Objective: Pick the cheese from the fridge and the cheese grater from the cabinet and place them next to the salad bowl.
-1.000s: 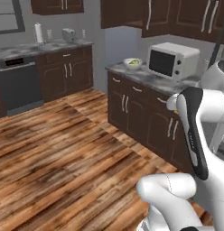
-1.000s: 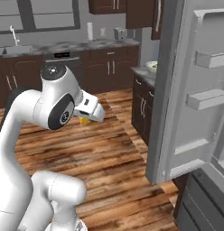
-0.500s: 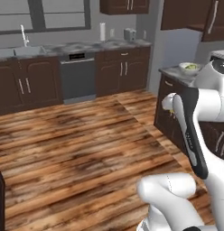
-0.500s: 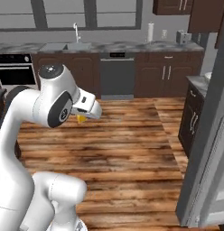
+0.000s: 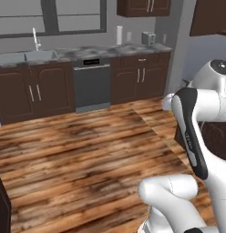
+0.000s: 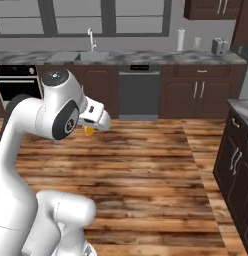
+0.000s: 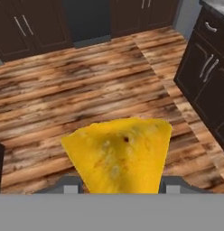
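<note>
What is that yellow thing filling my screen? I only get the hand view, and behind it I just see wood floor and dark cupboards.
Observer: It is the cheese, a wedge held in the gripper. From the right base view it is a small yellow bit under the white hand, hanging above the floor.
Visitor: So where is the robot looking?
Observer: Toward a long counter along the far wall, with a sink faucet under the windows.
Visitor: Anything else on that counter?
Observer: A white paper towel roll and a toaster stand near its right end, above the dishwasher side.
</note>
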